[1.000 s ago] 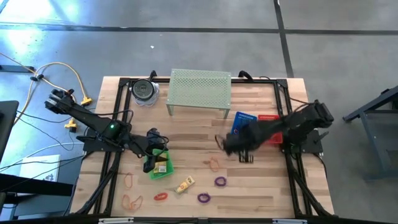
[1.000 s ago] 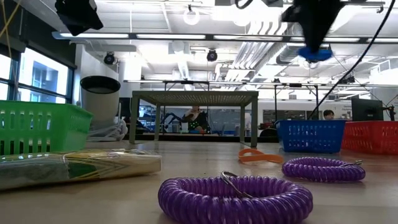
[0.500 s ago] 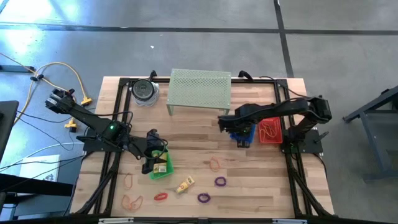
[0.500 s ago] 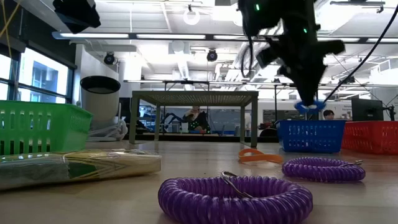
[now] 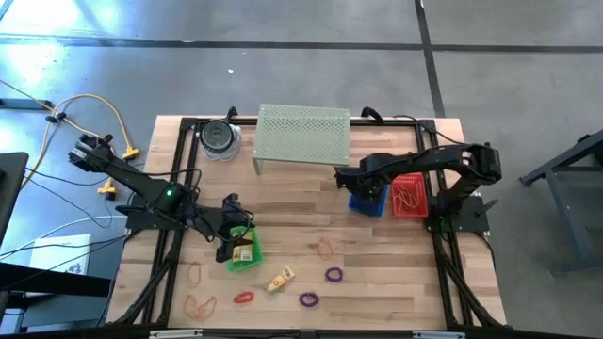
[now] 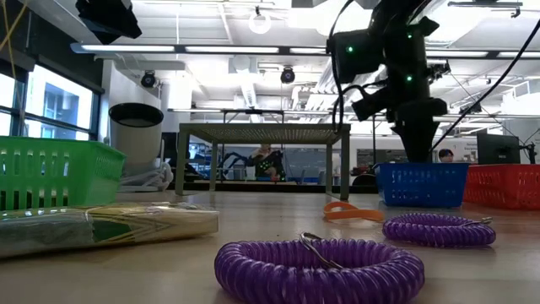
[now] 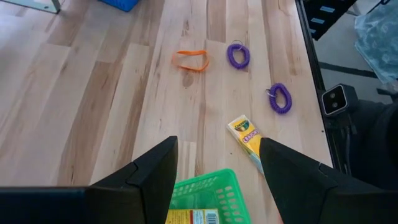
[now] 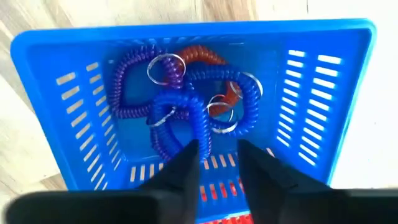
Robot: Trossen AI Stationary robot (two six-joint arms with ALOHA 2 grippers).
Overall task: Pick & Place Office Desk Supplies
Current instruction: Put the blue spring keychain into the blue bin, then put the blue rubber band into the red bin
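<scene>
Item: blue, purple and red coiled plastic loops [image 8: 186, 93], tangled in the blue slotted plastic basket [image 8: 74, 118] directly below my right jaws [image 8: 217, 163], which stand a little apart and hold nothing. Right arm [image 5: 424, 162]: reaches from the surface's right edge inward, wrist pointed down over the basket, beside the red basket [image 5: 408, 194]. Left jaws [image 7: 217, 180]: wide apart, empty, well above the green basket [image 7: 205, 199], with a yellow crayon packet [image 7: 245, 137], two purple coils [image 7: 237, 55] and an orange band [image 7: 191, 60] lying ahead on the wooden surface [image 7: 93, 93].
</scene>
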